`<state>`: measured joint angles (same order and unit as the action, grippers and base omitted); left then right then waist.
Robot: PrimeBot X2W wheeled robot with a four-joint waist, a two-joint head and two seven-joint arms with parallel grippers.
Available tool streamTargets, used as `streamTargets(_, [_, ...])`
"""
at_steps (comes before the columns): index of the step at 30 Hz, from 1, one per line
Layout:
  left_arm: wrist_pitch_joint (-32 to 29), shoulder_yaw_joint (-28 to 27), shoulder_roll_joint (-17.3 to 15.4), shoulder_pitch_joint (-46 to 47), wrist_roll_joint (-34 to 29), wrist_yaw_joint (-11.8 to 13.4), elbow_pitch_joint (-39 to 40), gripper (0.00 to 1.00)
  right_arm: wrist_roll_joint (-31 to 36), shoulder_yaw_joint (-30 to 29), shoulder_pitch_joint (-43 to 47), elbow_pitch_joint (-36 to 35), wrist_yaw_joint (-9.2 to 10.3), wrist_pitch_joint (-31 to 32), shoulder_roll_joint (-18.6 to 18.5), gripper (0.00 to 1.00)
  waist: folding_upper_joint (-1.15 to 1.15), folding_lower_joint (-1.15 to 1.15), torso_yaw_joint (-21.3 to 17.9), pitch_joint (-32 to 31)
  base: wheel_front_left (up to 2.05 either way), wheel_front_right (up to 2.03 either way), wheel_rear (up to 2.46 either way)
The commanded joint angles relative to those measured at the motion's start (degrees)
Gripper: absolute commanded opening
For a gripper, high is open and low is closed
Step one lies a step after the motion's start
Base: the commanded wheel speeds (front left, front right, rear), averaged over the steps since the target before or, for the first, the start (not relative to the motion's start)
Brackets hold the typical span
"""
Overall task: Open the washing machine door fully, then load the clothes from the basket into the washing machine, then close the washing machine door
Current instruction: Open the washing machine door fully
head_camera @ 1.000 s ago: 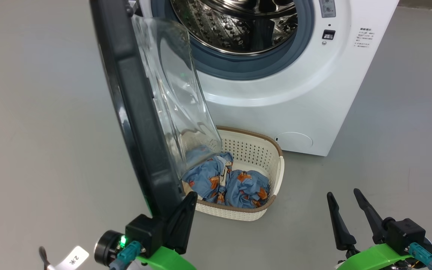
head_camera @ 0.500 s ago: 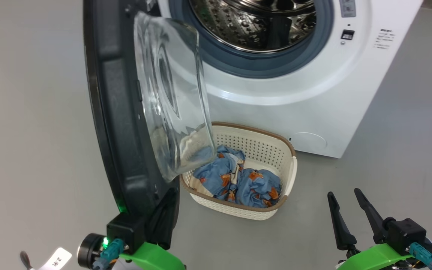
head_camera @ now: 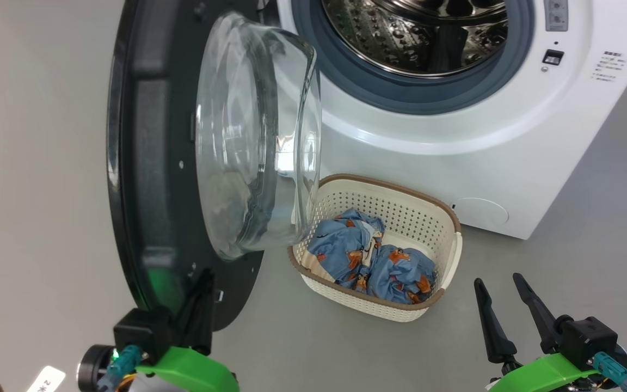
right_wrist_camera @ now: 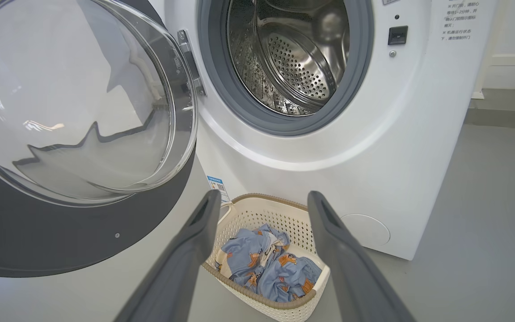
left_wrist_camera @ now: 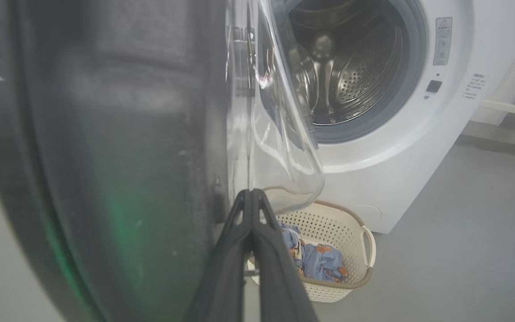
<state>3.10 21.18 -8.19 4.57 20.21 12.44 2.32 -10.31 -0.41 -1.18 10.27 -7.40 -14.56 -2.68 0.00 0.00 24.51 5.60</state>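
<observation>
the right gripper is held low over the grey floor, its two dark fingers spread apart with nothing between them. the left gripper is seen at the lower part of the washing machine door; in the left wrist view its fingers are brought together at the tips and laid against the door's dark inner face, with nothing seen clamped between them. beyond the grippers the cream basket is set on the floor, close in front of the washing machine and below its opening. the light blue clothes, printed with orange-brown animals, are bunched inside the basket. the door is swung wide to the left on its metal hinge, and its clear glass bowl is seen overlapping the basket's left rim in the head view. farther back the steel perforated drum is exposed inside the grey gasket, and a round filter cap is seen low on the white front
</observation>
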Motion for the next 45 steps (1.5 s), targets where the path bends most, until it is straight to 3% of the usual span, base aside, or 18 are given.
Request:
streamTargets(1, [0.9,-3.6,-1.8,1.5,0.8,1.0,0.4,0.00,0.0,2.0,-0.8,-1.4,-0.09,-0.4,-0.4,1.00,0.00,0.00,0.5,0.2,0.00,0.00,0.00])
streamTargets(19, [8.9,-15.8,-6.0,7.7,6.4,1.0,-12.9,0.00,0.3,4.0,-2.8,-1.8,-0.09,-0.4,-2.7,1.00,0.00,0.00,0.0,3.8,0.00,0.00,0.00])
streamTargets(36, [11.8,-25.0,-10.9,19.6,8.4,-3.3,-29.7,0.00,0.9,5.0,-4.6,-4.9,-0.09,2.9,-4.8,1.00,0.00,0.00,-1.3,7.8,0.00,0.00,0.00])
streamTargets(45, [11.9,-28.6,-9.5,21.3,5.7,-5.6,-32.0,0.00,0.8,5.4,-5.3,-5.1,-0.09,3.1,-4.4,1.00,0.00,0.00,-1.9,7.9,0.00,0.00,0.00])
